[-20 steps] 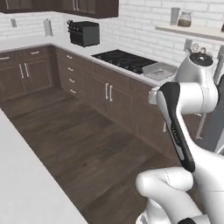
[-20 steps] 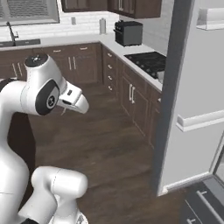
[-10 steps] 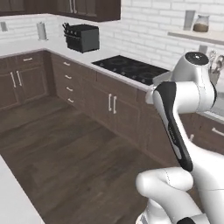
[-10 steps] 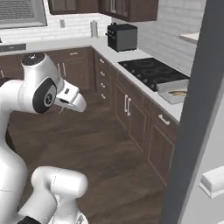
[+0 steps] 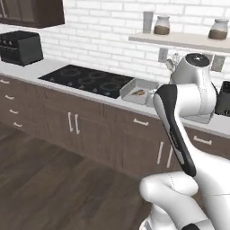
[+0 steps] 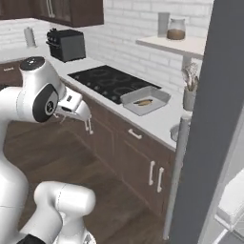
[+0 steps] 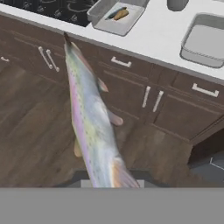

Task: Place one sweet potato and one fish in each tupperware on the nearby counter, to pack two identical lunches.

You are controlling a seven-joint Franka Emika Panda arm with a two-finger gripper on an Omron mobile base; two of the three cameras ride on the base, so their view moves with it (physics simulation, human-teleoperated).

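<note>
In the hand view a long silvery fish [image 7: 89, 122] with a pink stripe hangs in front of the camera. My gripper [image 7: 110, 180] is shut on its lower end, and the fish hides the fingertips. Beyond it runs the off-white counter [image 7: 153, 39]. One tupperware [image 7: 101, 9] next to the stove holds an orange sweet potato [image 7: 122, 14] with a darker piece beside it. A second tupperware [image 7: 205, 41] to its right is bare inside. The filled tupperware [image 5: 134, 87] [image 6: 157, 95] also shows in both base views. The hand hovers over the floor, short of the cabinets.
A black cooktop [image 5: 85, 77] lies left of the tupperware, with a black toaster [image 5: 20, 47] further left. A grey cup [image 7: 177, 3] stands between the trays. A wall shelf [image 5: 179, 39] carries jars. A grey fridge door [image 6: 214, 119] stands open at the right.
The whole scene has shifted: the base has moved, so the cooktop and the tupperware stand closer and more central. The gripper stays shut.
</note>
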